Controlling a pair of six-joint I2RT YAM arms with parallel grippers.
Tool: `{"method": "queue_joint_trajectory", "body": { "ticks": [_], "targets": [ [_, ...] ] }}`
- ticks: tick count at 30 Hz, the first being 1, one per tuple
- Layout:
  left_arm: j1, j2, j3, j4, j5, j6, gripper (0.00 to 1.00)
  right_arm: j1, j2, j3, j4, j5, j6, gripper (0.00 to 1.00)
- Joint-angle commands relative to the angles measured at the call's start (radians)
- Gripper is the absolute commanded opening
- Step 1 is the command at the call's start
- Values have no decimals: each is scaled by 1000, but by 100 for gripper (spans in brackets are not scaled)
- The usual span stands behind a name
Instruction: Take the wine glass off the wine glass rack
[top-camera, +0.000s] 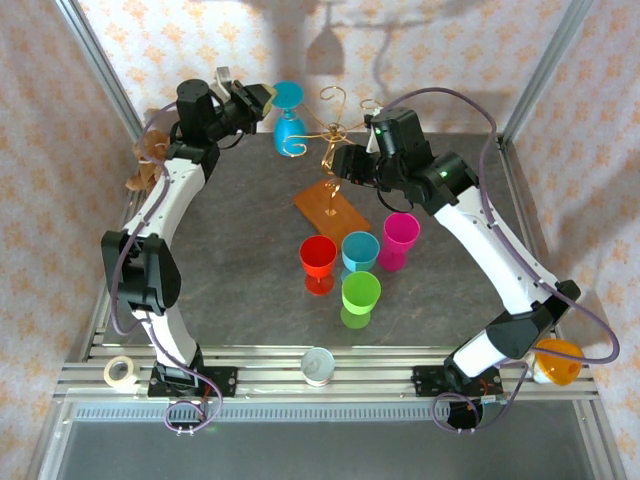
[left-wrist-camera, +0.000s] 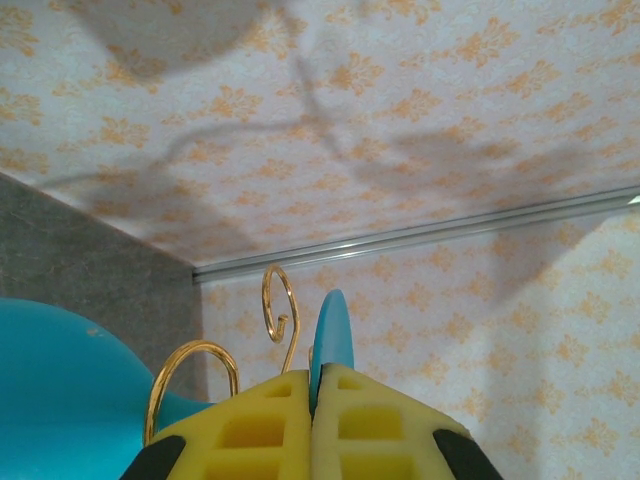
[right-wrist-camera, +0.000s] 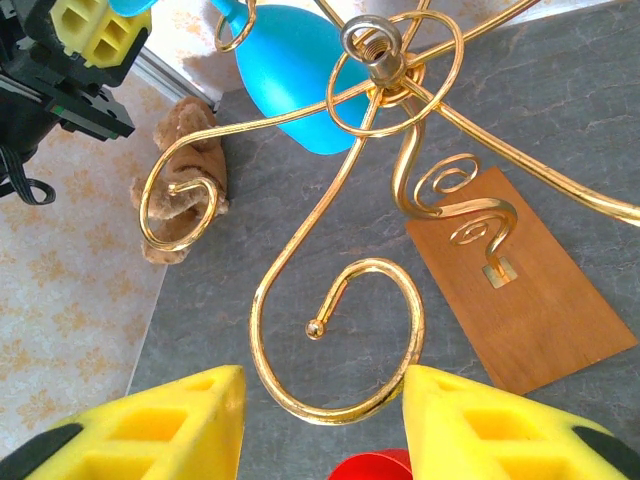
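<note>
A turquoise wine glass (top-camera: 289, 125) hangs bowl-down from a curled arm of the gold wire wine glass rack (top-camera: 333, 130), which stands on a brown wooden base (top-camera: 330, 208). My left gripper (left-wrist-camera: 313, 385) is shut on the thin edge of the glass's foot (left-wrist-camera: 333, 330); the bowl (left-wrist-camera: 60, 400) fills the lower left, behind a gold curl (left-wrist-camera: 280, 310). My right gripper (right-wrist-camera: 322, 385) is open, with a spiral arm (right-wrist-camera: 340, 340) of the rack between its pads. The right pad looks close against the wire and the left pad stands apart. The glass bowl (right-wrist-camera: 290, 70) hangs beyond the hub (right-wrist-camera: 375, 45).
Red (top-camera: 318, 262), blue (top-camera: 360, 250), pink (top-camera: 398, 238) and green (top-camera: 360, 297) plastic glasses stand together in front of the rack. A brown plush toy (top-camera: 150, 160) lies at the table's left edge. A tape roll (top-camera: 120, 372), a silver tin (top-camera: 318, 365) and an orange glass (top-camera: 556, 360) sit near the front rail.
</note>
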Motion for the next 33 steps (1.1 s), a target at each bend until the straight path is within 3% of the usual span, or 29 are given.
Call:
{"method": "queue_joint_trajectory", "body": {
  "ticks": [1,33],
  "targets": [
    [-8,32,53,-23,27,21,0,-6,5,-4,30,3,5,46],
    [-50,65,107,-74,87,61,0,-7,3,-10,30,7,4,46]
  ]
}}
